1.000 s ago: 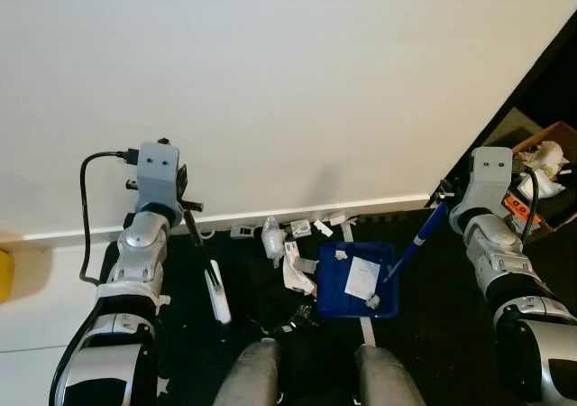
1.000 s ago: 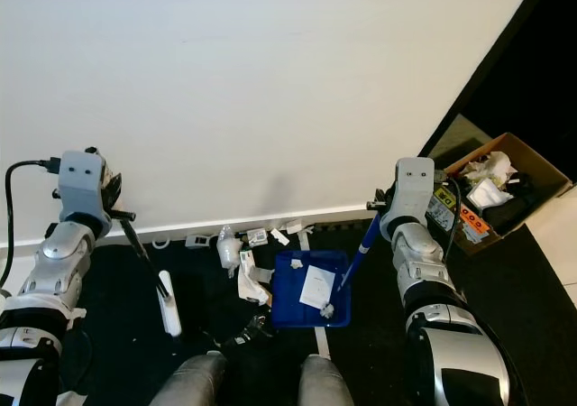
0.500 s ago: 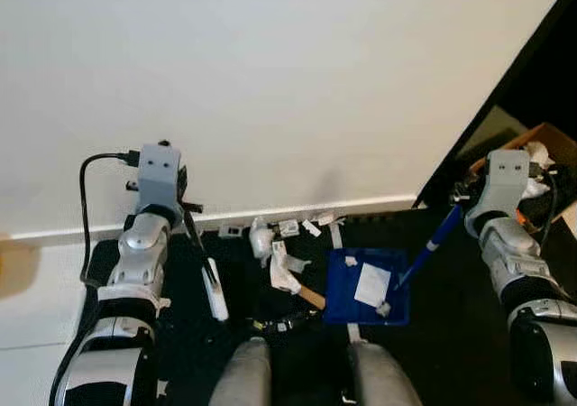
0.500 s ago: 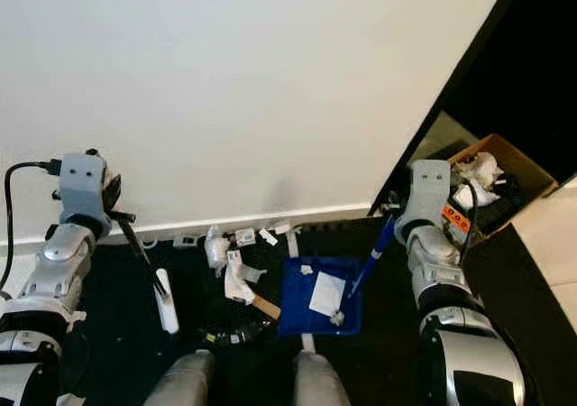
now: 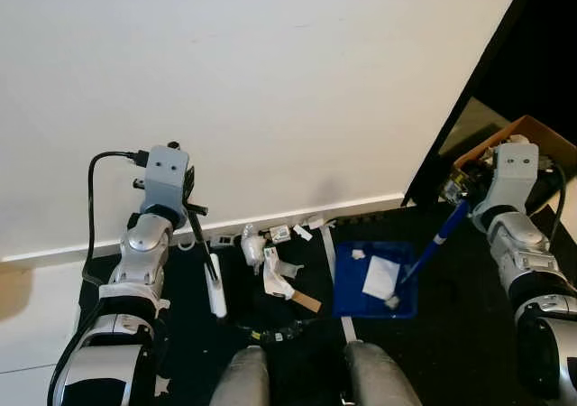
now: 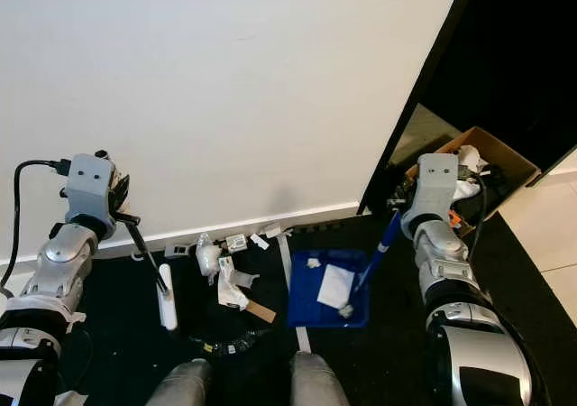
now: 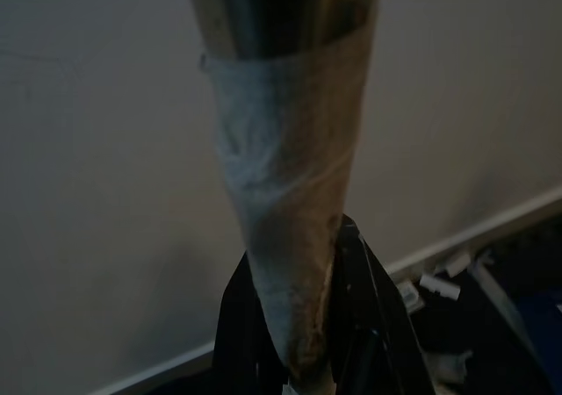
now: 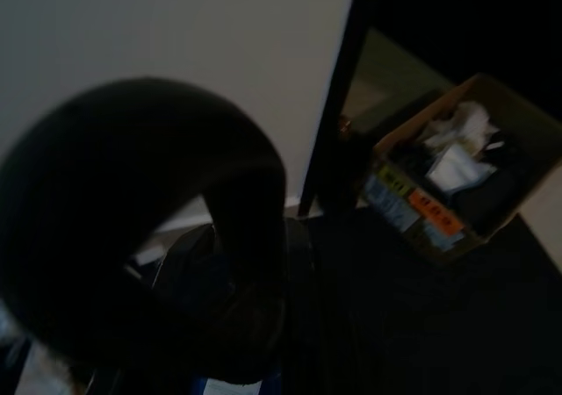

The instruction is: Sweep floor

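— Two tools, one per arm. Our left claw [image 5: 191, 215] is clamped on the brush [image 5: 215, 289], head down on the dark floor [image 5: 433, 352] beside the litter [image 5: 270, 266], ready to push it right.

— And the right claw [image 5: 455, 194]?

— Closed on the blue handle of the dustpan [image 5: 374, 280]. We keep the pan flat on the floor, just right of the scraps, so sweepings slide in. Some paper lies in it already.

— Left to do?

— We judge most litter by the wall [image 5: 270, 81] is unswept. Box [image 6: 478, 167] sits further right.
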`<state>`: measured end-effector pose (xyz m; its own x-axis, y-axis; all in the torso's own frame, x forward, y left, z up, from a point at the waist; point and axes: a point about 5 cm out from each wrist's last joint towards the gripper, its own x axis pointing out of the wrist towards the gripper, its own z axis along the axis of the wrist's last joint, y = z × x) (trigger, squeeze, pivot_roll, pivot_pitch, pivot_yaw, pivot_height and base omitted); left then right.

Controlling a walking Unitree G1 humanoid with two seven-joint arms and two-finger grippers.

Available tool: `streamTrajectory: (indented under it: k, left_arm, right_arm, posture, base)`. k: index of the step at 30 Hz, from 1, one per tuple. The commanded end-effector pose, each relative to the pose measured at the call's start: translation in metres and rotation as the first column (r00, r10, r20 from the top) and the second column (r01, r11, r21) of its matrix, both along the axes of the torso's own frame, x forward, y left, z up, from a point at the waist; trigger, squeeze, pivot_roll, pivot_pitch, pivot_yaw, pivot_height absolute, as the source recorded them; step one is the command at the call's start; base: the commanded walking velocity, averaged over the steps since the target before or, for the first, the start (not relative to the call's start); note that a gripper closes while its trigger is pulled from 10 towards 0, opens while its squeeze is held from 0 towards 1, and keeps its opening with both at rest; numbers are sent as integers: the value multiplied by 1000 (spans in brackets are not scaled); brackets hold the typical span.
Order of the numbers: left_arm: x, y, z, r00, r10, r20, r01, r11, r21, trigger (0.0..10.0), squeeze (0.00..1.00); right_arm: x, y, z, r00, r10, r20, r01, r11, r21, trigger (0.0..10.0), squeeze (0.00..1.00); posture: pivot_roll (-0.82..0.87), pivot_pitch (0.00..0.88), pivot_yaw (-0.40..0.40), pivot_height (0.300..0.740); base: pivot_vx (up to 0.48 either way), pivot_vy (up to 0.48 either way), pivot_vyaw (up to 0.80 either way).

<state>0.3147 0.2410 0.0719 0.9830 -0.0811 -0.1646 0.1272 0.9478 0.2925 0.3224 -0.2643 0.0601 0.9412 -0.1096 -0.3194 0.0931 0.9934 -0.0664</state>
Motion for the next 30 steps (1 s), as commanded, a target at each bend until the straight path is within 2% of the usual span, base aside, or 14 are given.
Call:
streamTrajectory:
  k: [1,3,5,11,13,16,17,24,28,29,30]
  left_arm:
    - [4,6,9,999,-26,26,24,998,58,10000,0]
    - [4,2,4,997,-78,-13,78,992,95,10000,0]
    - [5,1,2,996,-88,-24,90,991,102,10000,0]
    - [9,4,5,998,-59,-6,59,993,102,10000,0]
    - [15,-6,9,996,-84,17,83,993,81,10000,0]
    - [19,-15,11,994,-102,27,100,992,74,10000,0]
    - [23,-22,12,992,-122,35,119,991,67,10000,0]
    - [29,-50,10,984,-176,32,173,983,64,10000,0]
    - [31,-80,7,970,-240,42,239,971,27,10000,0]
    - [31,-80,7,970,-240,42,239,971,27,10000,0]
    - [32,-86,7,966,-256,43,255,967,19,10000,0]
  right_arm:
    - [6,1,8,999,14,29,-13,1000,-23,10000,0]
    - [6,4,6,999,39,12,-38,998,-46,10000,0]
    - [7,5,7,998,57,8,-56,996,-66,10000,0]
    - [10,6,11,997,77,17,-75,993,-90,10000,0]
    - [12,5,16,995,92,23,-89,989,-114,10000,0]
    - [14,6,18,995,97,30,-92,989,-118,10000,0]
    - [15,8,20,994,103,40,-98,988,-121,10000,0]
    - [18,18,22,991,111,80,-102,989,-110,10000,0]
    - [18,28,22,987,112,119,-101,991,-90,10000,0]
    - [18,28,22,987,112,119,-101,991,-90,10000,0]
    - [18,31,22,985,117,126,-106,991,-86,10000,0]
  posture:
    - [45,37,4,740]
    - [48,48,3,740]
    - [46,70,1,740]
    - [40,101,-3,740]
    - [20,168,-12,740]
    - [12,186,-13,740]
    - [-1,206,-14,740]
    - [-22,246,-4,740]
    - [-36,258,1,740]
    - [-36,258,1,740]
    - [-40,261,3,740]
  base:
    - [0,0,0]
    - [0,0,0]
    - [0,0,0]
    - [0,0,0]
    - [0,0,0]
    - [0,0,0]
    - [0,0,0]
    - [0,0,0]
    - [0,0,0]
    - [0,0,0]
    - [0,0,0]
